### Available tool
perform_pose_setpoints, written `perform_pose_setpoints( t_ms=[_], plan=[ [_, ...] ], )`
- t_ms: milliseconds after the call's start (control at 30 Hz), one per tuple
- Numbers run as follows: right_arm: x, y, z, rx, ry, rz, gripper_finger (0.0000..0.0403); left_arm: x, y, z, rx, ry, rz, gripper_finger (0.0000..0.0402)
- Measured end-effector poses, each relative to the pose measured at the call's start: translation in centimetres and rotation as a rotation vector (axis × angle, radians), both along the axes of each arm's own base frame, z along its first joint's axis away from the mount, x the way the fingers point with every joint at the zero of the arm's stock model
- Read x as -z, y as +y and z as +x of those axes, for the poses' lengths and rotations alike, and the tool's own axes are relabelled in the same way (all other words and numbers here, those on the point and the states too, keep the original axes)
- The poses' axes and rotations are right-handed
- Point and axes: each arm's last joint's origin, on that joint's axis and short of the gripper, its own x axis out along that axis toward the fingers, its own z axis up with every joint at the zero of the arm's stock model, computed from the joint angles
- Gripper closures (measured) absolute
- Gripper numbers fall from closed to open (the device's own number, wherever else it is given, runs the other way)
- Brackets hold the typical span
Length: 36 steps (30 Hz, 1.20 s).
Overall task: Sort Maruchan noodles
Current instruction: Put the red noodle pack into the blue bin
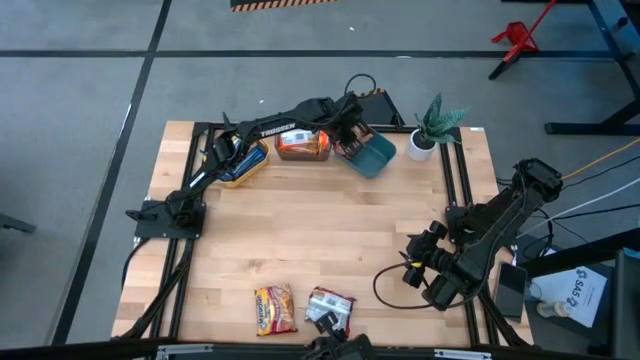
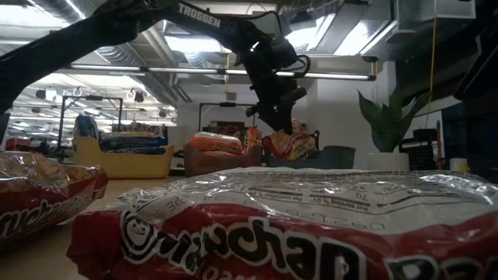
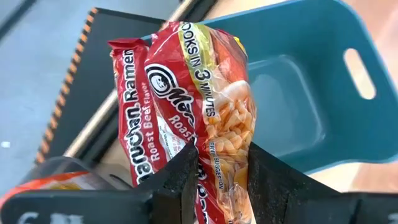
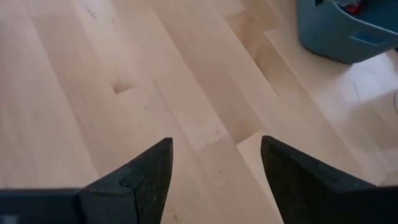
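My left gripper (image 1: 348, 128) reaches to the table's far side and hangs over the teal bin (image 1: 375, 158), shut on a red Maruchan noodles packet (image 3: 214, 93). A second red packet (image 3: 134, 118) shows right beside it; whether it is held too, I cannot tell. Blue packets lie in the yellow bin (image 1: 240, 165) and orange ones in the reddish-brown bin (image 1: 303, 146). An orange-yellow packet (image 1: 275, 308) and a red-silver packet (image 1: 330, 308) lie flat near the front edge. My right gripper (image 1: 410, 268) waits open above the bare table at the right. My left gripper pinches the red packet between its two fingers (image 3: 186, 168) at the packet's near end (image 3: 217, 165). The fingers slant down from the table's near left. The packet sticks out beyond the fingertips, lifted clear above the teal bin's opening (image 3: 286, 106).
A potted plant (image 1: 428, 130) stands at the far right corner, and a black box (image 1: 378, 105) sits behind the bins. The three bins stand in a row along the far edge. Bare wood (image 1: 330, 230) spreads across the table's middle.
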Motion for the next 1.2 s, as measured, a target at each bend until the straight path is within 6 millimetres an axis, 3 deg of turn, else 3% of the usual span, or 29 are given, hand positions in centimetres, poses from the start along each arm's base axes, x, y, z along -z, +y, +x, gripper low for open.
perform_pose_setpoints(
  t_ms=[200,533,800,967,1200],
  plan=[
    [0.2,-0.1,0.0,0.001,0.002,-0.003,0.0171,0.0,0.2,-0.1,0.026,0.023,0.042,0.029],
    [0.2,0.0,0.0,0.001,-0.009,0.009,0.0171,-0.2,0.2,0.3,0.09,-0.02,0.063,0.0245],
    [0.2,0.1,0.1,0.001,-0.019,0.015,0.0171,-0.3,0.4,0.4,0.055,-0.002,0.113,0.0234],
    [0.1,0.0,0.1,0.0,-0.045,-0.015,0.0171,-4.3,0.4,-0.7,0.065,-0.062,0.097,0.0233],
    [0.0,-1.1,1.2,0.055,-0.064,-0.049,0.0171,-11.4,-2.4,-4.3,0.175,-0.195,-0.01,0.0233]
  ],
)
